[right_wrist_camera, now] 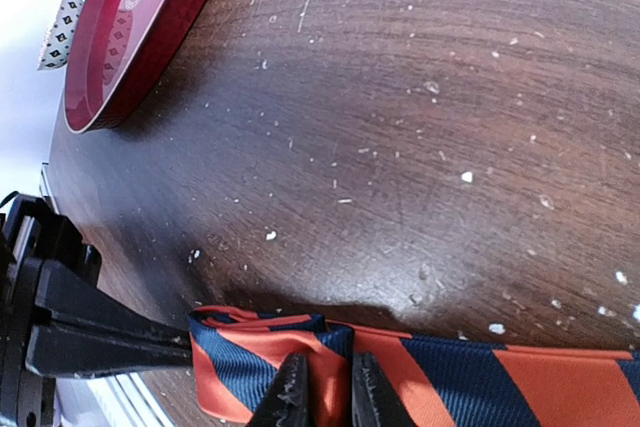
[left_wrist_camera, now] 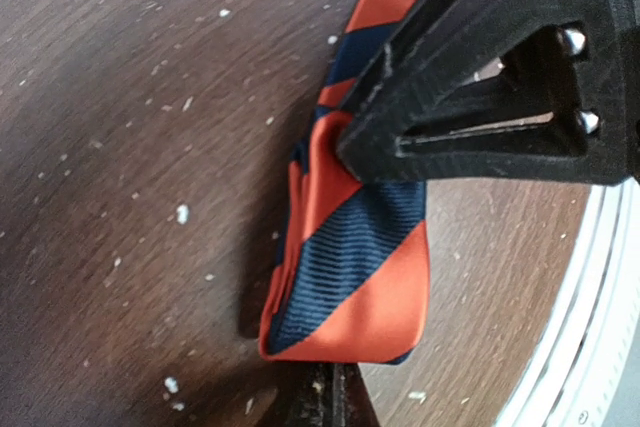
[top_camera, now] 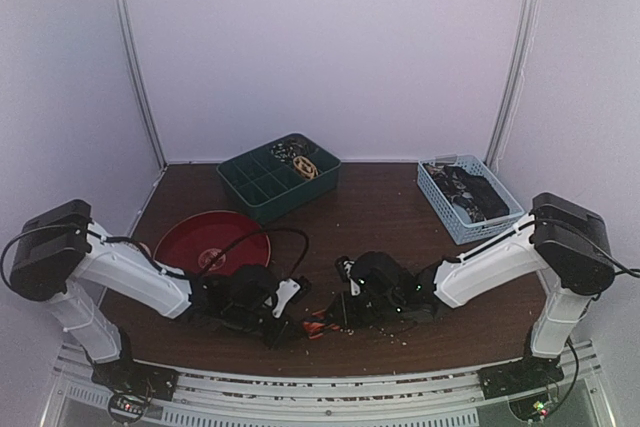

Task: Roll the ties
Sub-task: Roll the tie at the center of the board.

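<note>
Around the work, seen from above, a green bin [top_camera: 290, 202] with compartments stands at twelve o'clock on the dark wooden table [top_camera: 380, 207], small patterned coils [top_camera: 296, 159] lying in its far cells. A blue basket [top_camera: 440, 209] of dark items sits at two o'clock and a shallow red plate [top_camera: 165, 237] at nine. None of them crowds the near edge at six o'clock, where both arms meet low over the striped tie [left_wrist_camera: 350, 277]; only white flecks [right_wrist_camera: 467, 177] litter the wood there. The left gripper [left_wrist_camera: 352, 152] is clenched tight, its black tip resting at the folded end of the tie, where the orange cloth lies smooth. The right gripper [right_wrist_camera: 330, 392] grasps the same band just beside that fold, a finger on either face and a narrow gap between. From the right wrist, the left gripper comes in at nine o'clock and the rest of the tie runs flat towards three. The fabric is finely ribbed and slightly glossy, in broad diagonal orange and navy bars, doubled over into a short layered flap.
</note>
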Motion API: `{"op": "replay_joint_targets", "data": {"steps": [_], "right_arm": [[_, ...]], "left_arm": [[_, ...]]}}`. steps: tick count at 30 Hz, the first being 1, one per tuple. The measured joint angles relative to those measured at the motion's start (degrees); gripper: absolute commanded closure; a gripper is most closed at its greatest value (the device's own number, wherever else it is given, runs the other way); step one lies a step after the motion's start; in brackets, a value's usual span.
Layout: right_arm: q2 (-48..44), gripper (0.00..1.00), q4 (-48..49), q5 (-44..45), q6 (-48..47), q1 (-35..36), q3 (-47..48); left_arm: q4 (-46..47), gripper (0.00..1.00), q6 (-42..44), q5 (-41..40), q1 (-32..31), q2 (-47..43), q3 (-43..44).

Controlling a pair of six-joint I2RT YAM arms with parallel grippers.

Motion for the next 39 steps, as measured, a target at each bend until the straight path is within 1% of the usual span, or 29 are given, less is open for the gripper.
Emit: {"op": "replay_joint_targets", "data": {"steps": [8,11,17,23,30,33,39], "right_arm": [[-0.6,0.86,-1.3,0.8,-0.1,0.0,0.0],[-0.7,0.80,-1.4,0.8,-0.2,0.0,0.0],[-1.6,0.79,-2.5,0.9,-0.1,0.0,0.0],[-2.5,0.84,-3.8,1.0,-0.2,0.0,0.0],[-2.5,0.87,-4.2,1.0,-0.2,0.0,0.0],[-2.5,0.87,-4.2,1.0,-0.2,0.0,0.0],[-2.5,0.78,-5.3,1.1,-0.2,0.0,0.3]], "left_arm": [[1.8,1.00,-1.1,-0.1,-0.5,0.9,0.1],[1.8,1.00,-1.6,-0.3,-0.6,0.9,0.1],[0.3,1.00,-3.0,-1.6,-1.0,0.0,0.1],[-4.3,1.00,-5.0,-3.5,-1.2,-3.4,1.7],[-2.1,1.00,-6.9,-3.7,-1.2,-4.4,4.8],[-0.5,1.00,-7.1,-2.6,-1.2,-2.6,5.4],[2.3,1.00,-7.1,-1.2,-1.2,4.0,6.0]]}}
